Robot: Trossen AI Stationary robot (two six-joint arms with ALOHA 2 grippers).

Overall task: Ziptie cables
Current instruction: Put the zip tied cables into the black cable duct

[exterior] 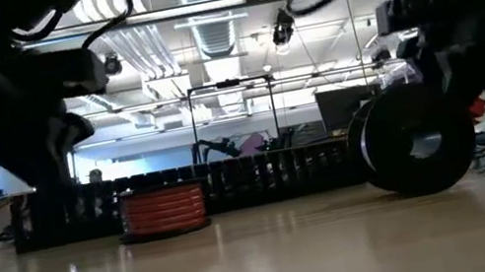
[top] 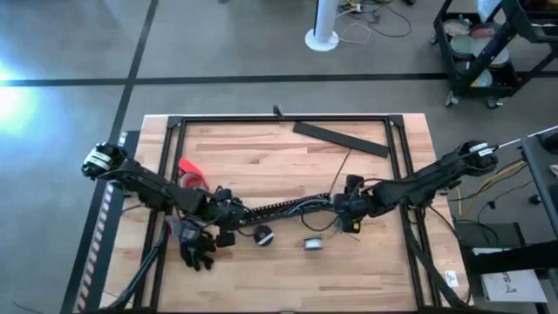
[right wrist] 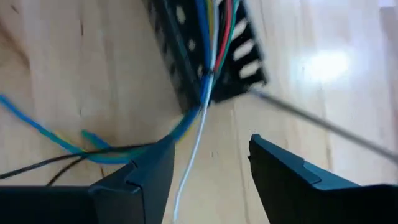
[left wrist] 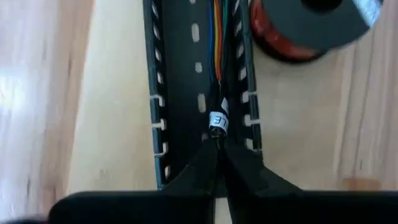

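Left wrist view gives you the closest look: your left gripper has its two dark fingers brought together on the end of the cables, a thin bundle of coloured wires lying inside the comb-toothed duct. Just ahead of the fingertips a small white tag wraps the bundle; there is print on it, but you cannot read it. Expect these wires to be light, soft and springy: they will bend and splay wherever you are not holding them, so take them as a bundle, close to the tag, not by one strand.

Beyond the duct wall, off to one side of this gripper, sits an orange spool with a dark flange.

Right wrist view shows your right gripper with its fingers spread apart and holding nothing. Between them and just ahead, the same wires spill out of the duct's far end and trail loose over the wood. A thin straight strip runs away from the duct corner beside this gripper; it may be the ziptie, though you cannot be sure. If so, it should be stiff-ish, slick and hard to pinch flat off the table.
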